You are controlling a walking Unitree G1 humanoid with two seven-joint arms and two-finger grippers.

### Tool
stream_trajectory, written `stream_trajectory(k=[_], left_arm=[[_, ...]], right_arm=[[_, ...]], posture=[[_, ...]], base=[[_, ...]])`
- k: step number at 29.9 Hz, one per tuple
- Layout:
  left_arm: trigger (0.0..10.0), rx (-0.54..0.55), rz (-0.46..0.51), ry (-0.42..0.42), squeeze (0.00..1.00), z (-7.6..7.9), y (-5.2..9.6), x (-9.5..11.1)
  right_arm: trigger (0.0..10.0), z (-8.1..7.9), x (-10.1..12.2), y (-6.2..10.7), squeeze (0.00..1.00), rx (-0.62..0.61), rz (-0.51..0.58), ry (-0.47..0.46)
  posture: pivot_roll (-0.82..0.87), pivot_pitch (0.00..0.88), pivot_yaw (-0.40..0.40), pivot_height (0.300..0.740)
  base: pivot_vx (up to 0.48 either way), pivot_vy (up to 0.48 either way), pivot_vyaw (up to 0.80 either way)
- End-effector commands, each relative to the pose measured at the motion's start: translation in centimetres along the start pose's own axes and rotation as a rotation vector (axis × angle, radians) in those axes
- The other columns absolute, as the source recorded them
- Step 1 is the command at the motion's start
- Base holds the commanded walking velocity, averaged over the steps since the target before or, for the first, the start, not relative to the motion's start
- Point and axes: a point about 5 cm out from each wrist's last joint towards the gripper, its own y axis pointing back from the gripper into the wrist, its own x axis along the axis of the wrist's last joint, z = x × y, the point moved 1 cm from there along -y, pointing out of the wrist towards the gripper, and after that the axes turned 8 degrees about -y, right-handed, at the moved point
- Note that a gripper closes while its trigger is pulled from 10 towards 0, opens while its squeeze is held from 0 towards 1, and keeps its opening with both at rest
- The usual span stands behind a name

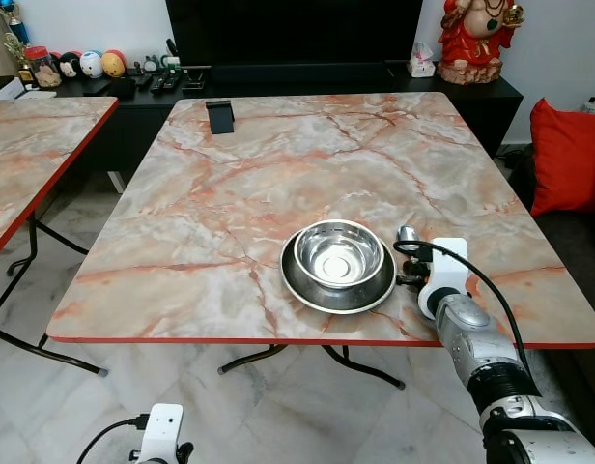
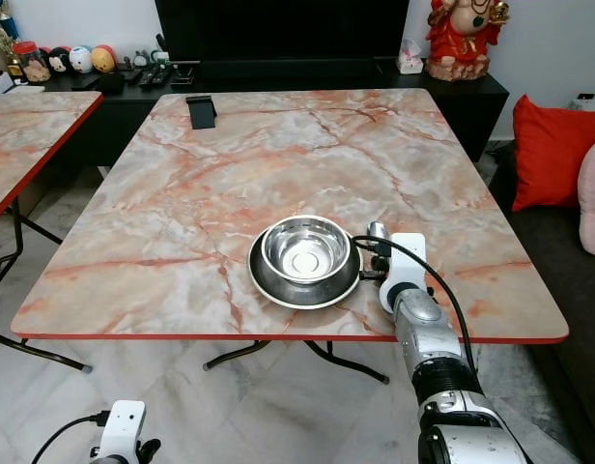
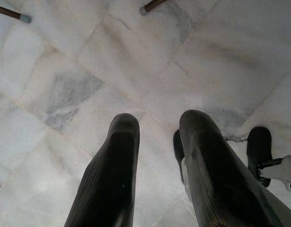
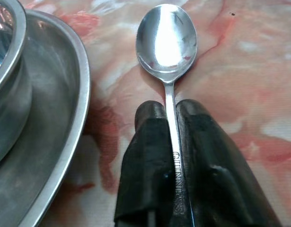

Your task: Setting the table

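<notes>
Left eye view: bowl [image 1: 338, 253] nested on plate [image 1: 337, 270] near the table [image 1: 230, 193] front edge, already laid. Right wrist view: right gripper [image 4: 170, 109] clenched on spoon [image 4: 167, 40], just beside the plate, apparently not yet released. Left wrist view: left gripper [image 3: 155, 130] parted, idle over floor [image 3: 65, 71].

your right arm [image 1: 476, 338] reaches forward from the lower right, with the silver forearm stretched out and the white wrist block at its end. a black cable loops over this wrist. the right gripper [image 4: 170, 109] has its two black fingers [image 4: 145, 142] pressed together on a thin handle, one on each side. your left arm hangs low at your left side, with its white wrist block pointing down. the left gripper [image 3: 157, 125] points at the floor, and its two fingers stand apart with a clear gap between them.
</notes>
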Motion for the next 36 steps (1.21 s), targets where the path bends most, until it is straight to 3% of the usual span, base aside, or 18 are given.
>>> stream_trajectory(k=[1,8,11,12,36], left_arm=[[10.0,-0.001,-0.023,-0.016,0.0,-0.02,0.11,-0.62],[10.0,-0.002,-0.025,-0.017,0.0,0.12,0.08,-0.58],[10.0,-0.003,-0.028,-0.018,0.0,0.15,0.09,-0.66],[10.0,-0.003,-0.029,-0.019,0.0,0.14,0.1,-0.7],[10.0,0.001,-0.038,-0.028,0.0,-0.59,0.36,-1.43]], right_arm=[[10.0,-0.51,0.36,-0.18,0.87,0.015,0.007,0.007],[10.0,-0.51,0.38,-0.21,0.86,0.011,0.007,0.01],[10.0,-0.43,0.44,-0.21,0.8,0.004,0.008,0.014],[10.0,-0.41,0.45,-0.21,0.0,0.002,0.009,0.015],[10.0,-0.62,0.18,-0.26,0.0,-0.011,-0.016,-0.02]], posture=[[-0.06,0.0,0.016,0.736],[-0.06,0.0,0.015,0.736],[-0.06,0.0,0.016,0.736],[-0.06,0.0,0.016,0.736],[-0.07,0.0,0.015,0.736]], base=[[0.0,0.0,0.0],[0.0,0.0,0.0],[0.0,0.0,0.0],[0.0,0.0,0.0],[0.0,0.0,0.0]])
